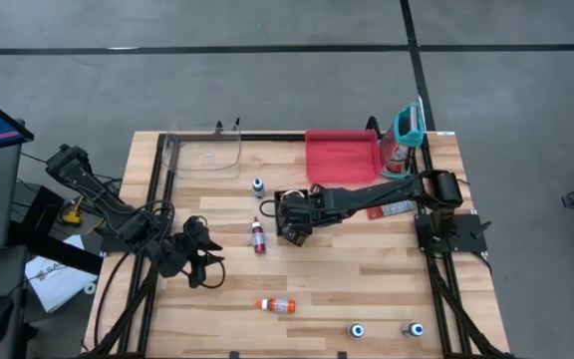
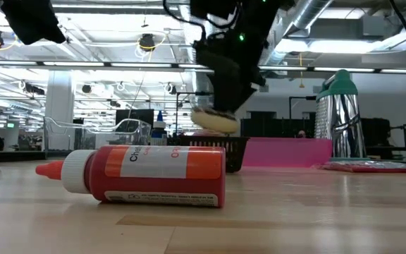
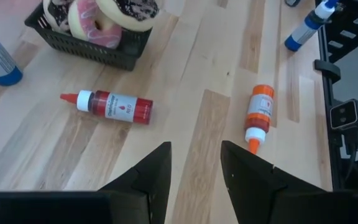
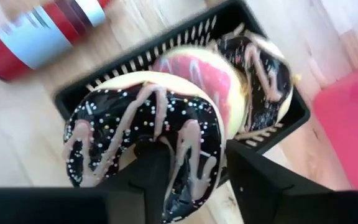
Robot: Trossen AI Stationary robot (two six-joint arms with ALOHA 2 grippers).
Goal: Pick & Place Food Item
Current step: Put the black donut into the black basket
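Over the black basket we pinch a chocolate doughnut in our right gripper; our left gripper waits near the table's left edge, fingers spread

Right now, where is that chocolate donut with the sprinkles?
The chocolate donut sits between the right end effector's fingers, directly above the black basket of donuts near the table's middle, with the red sauce bottle lying just to the basket's left in the high view.

Bright, even overhead light throughout; the right wrist view is smeared by motion blur.
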